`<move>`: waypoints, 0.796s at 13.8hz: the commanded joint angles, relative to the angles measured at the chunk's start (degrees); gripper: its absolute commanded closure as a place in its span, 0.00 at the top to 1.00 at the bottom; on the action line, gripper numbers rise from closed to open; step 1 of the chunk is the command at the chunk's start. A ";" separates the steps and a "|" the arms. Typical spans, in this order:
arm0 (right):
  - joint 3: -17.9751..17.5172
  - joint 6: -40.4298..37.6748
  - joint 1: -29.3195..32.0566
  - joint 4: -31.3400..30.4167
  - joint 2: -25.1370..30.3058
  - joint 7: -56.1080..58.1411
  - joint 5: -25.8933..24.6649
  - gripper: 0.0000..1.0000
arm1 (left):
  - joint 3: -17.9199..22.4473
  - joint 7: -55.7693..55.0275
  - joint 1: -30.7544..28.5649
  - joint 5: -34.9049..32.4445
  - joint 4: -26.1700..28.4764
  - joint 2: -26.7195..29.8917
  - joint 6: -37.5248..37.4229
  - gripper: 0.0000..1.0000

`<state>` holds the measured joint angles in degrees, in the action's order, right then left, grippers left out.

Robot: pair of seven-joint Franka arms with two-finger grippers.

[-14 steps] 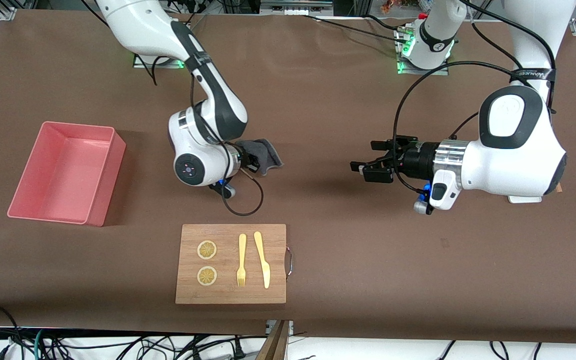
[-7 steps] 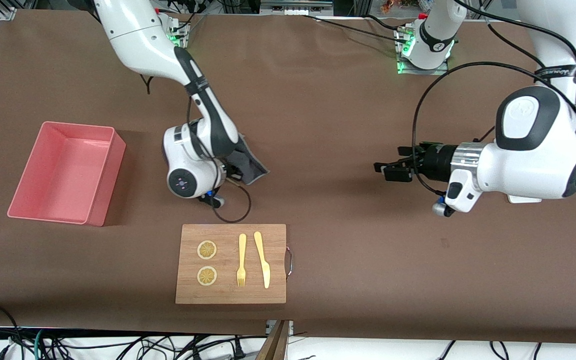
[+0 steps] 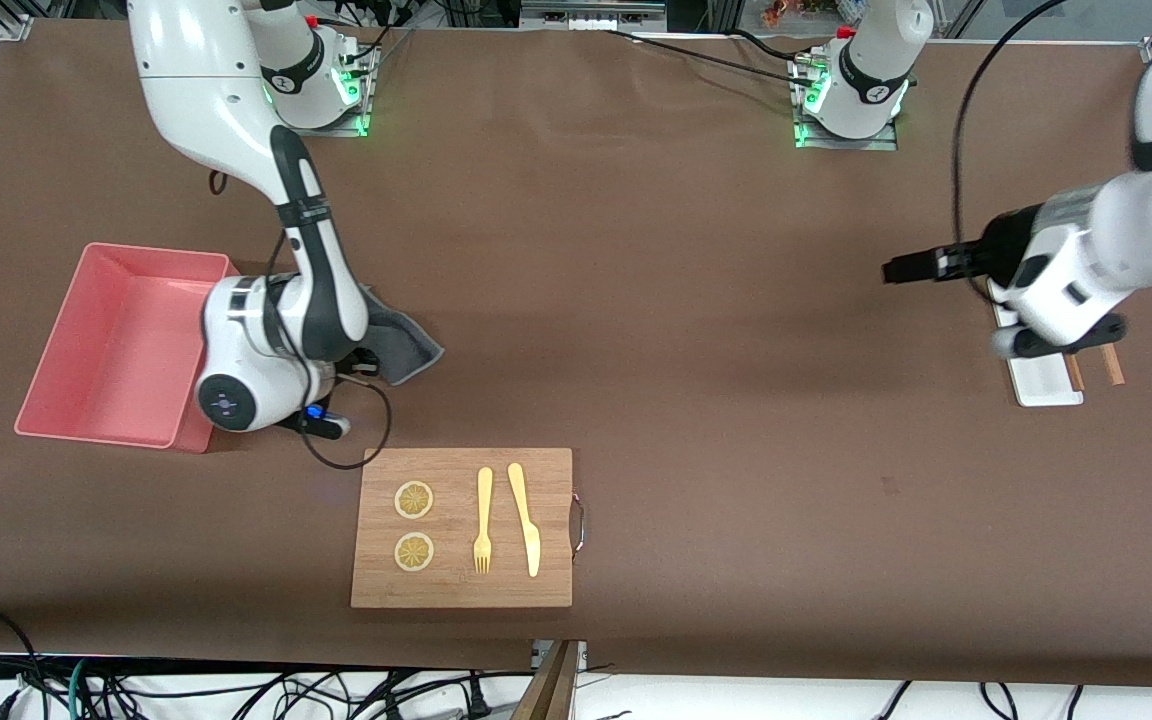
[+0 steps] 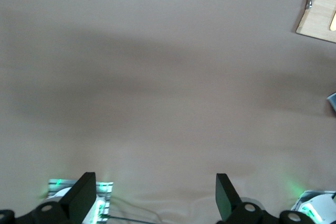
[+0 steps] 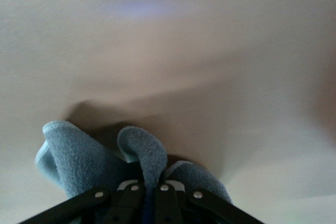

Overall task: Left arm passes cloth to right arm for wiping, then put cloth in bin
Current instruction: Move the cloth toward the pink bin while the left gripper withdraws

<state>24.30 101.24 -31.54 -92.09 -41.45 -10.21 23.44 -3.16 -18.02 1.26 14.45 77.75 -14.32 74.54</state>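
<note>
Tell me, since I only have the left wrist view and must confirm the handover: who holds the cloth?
Observer: The right gripper is shut on the cloth.
Operator: Is the cloth over the bin?
Observer: No. It hangs over the table beside the bin, not above it.
Operator: Where is my gripper?
Observer: The left gripper is over the table next to a white tray, at the left arm's end.
</note>
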 commanded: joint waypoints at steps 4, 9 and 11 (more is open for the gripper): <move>1.10 -0.26 -3.51 -0.64 1.38 -0.48 -2.27 0.00 | -1.15 8.60 -1.44 -12.15 14.33 12.99 4.28 1.00; -6.35 8.35 -6.78 -0.73 0.41 -19.11 0.73 0.00 | -2.46 9.84 -1.26 -16.12 31.40 22.93 17.82 1.00; -10.22 12.38 -6.78 -0.64 0.41 -25.97 1.78 0.00 | -3.17 9.84 -1.44 -17.18 31.41 22.50 20.46 1.00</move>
<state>16.95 110.56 -38.63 -92.29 -41.40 -30.62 23.76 -5.43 -9.41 -0.09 -0.56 105.92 5.57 91.36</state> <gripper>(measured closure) 0.965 0.000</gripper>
